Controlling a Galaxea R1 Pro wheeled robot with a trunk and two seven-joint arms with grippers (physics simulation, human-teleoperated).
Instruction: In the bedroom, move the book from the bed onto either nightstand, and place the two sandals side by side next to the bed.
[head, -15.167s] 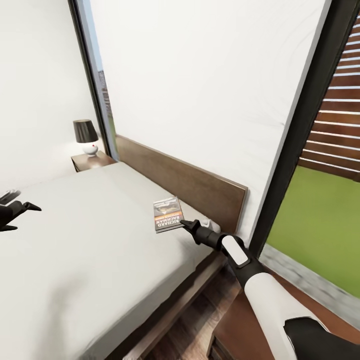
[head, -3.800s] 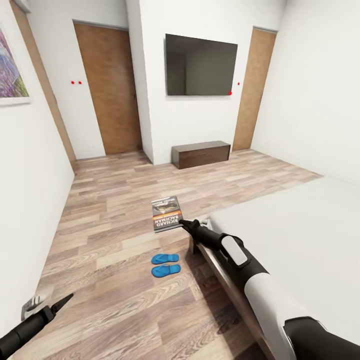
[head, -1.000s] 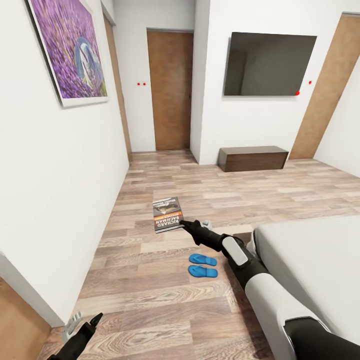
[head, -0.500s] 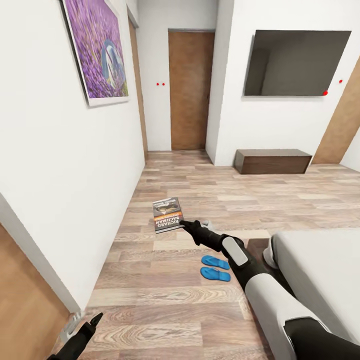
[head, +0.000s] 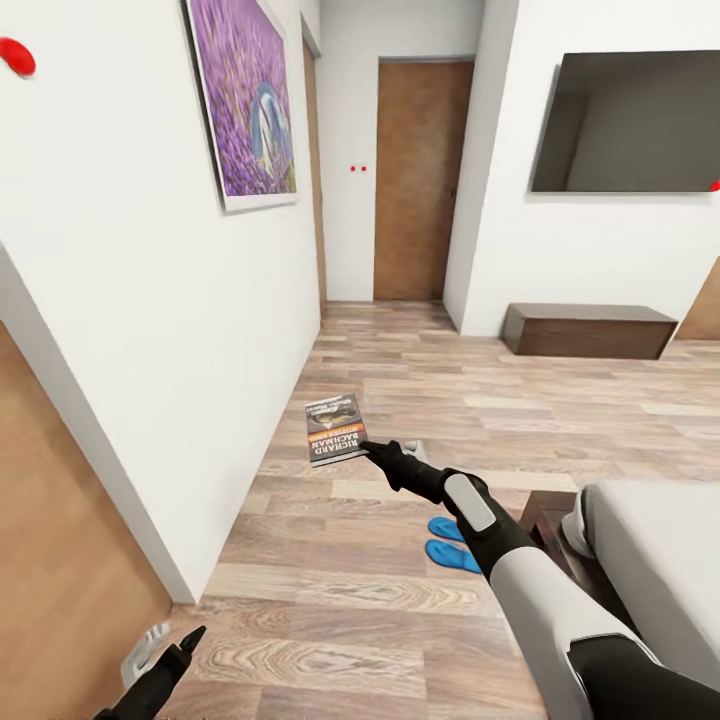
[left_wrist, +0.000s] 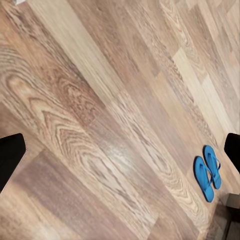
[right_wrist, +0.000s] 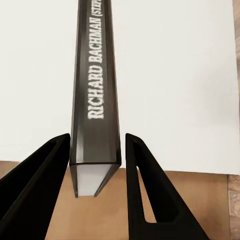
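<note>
Book (head: 335, 430) held edge-on between right gripper (head: 372, 450) fingers, clamped, above floor; left gripper (head: 170, 655) spread wide, holding nothing.

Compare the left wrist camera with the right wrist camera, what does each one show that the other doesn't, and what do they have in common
The left wrist view shows the two sandals lying side by side on the wood-plank floor, with the left claw's dark fingertips far apart at the picture's edges. The right wrist view shows the book spine-on, lettered RICHARD BACHMAN, clamped between the right claw's fingers, against a white wall. Both look out between a claw's black fingers, and both take in brown wood.
</note>
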